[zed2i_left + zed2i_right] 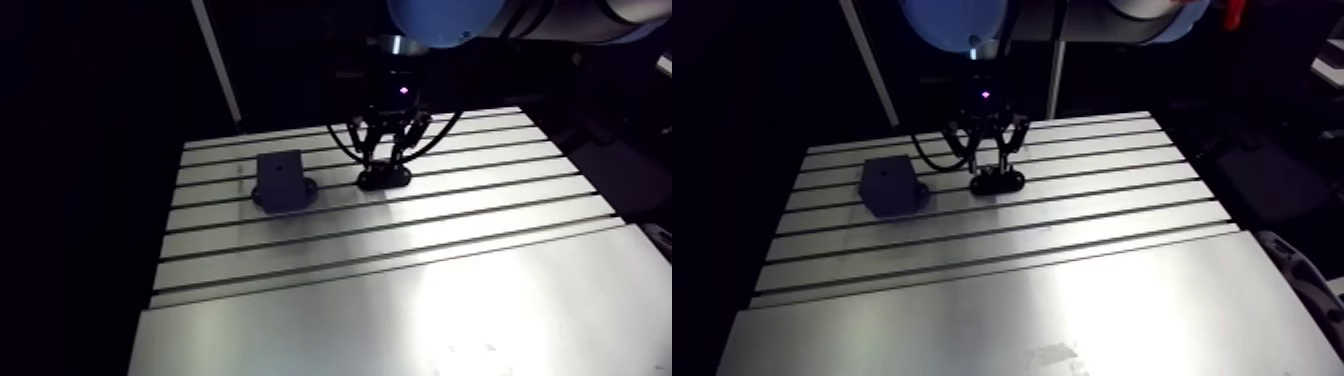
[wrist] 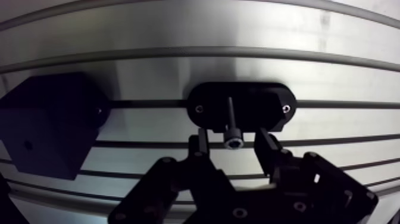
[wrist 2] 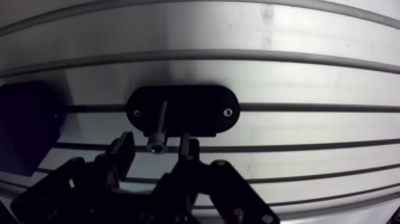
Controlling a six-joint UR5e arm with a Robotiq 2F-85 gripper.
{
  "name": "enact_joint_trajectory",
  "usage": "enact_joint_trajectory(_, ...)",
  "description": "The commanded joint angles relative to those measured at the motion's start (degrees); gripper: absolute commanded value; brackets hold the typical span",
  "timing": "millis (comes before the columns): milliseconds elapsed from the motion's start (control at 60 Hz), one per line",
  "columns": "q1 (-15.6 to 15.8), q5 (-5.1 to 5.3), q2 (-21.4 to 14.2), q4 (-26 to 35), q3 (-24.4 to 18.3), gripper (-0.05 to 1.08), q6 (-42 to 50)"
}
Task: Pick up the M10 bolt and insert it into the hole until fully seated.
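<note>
The work looks to be at its very start, with the pick-up not yet made.

In the arm view, a dark square block (image 1: 281,180) sits toward the left side of the slotted tabletop (image 1: 400,300). A small round mark (image 2: 27,145) on its face may be the hole, though it is too small to tell. Nothing stands in or on the block, so the insertion is wholly undone.

Just to the right of the block, and apart from it, lies a black oval holder (image 2: 241,107), fastened across a slot with a screw near each end. The M10 bolt (image 2: 231,125) stands upright in the holder's middle. Its shaft runs down into the holder and its socket head points up at the wrist camera, well clear of the holder's top face.

The claw (image 2: 232,138) hangs straight over the holder. It is spread, with one of its fingers (image 2: 199,149) on each side of the bolt head. A gap shows on both sides, so it straddles the head without pinching it. Alignment seems good, since the head sits close to midway between the fingers.

By my reading the approach is done. What is left is to close on the head, draw the bolt straight up out of the holder, carry it across to the block and press it down until it seats. How deep the claw reaches along the bolt cannot be judged from here.
</note>
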Motion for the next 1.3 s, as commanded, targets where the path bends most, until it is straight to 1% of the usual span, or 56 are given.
enact_joint_trajectory(17, 0.0, 0.01, 0.09, -0.07, -0.1, 0.49, -0.03)
enact_joint_trajectory(300, 0.0, 0.09, 0.53, -0.16, -0.2, 0.51, -0.1)
enact_joint_trajectory(367, 0.0, 0.09, 0.53, -0.16, -0.2, 0.53, -0.03)
enact_joint_trajectory(700, -0.08, 0.09, 0.53, -0.16, -0.36, 0.54, -0.12)
enact_joint_trajectory(750, -0.09, 0.08, 0.53, -0.16, -0.45, 0.55, -0.12)
enact_joint_trajectory(1050, -0.18, 0.01, 0.53, -0.16, -0.37, 0.57, -0.12)
enact_joint_trajectory(1133, -0.18, 0.01, 0.53, -0.08, -0.29, 0.59, -0.12)
enact_joint_trajectory(1300, -0.18, 0.01, 0.53, -0.07, -0.36, 0.6, -0.19)
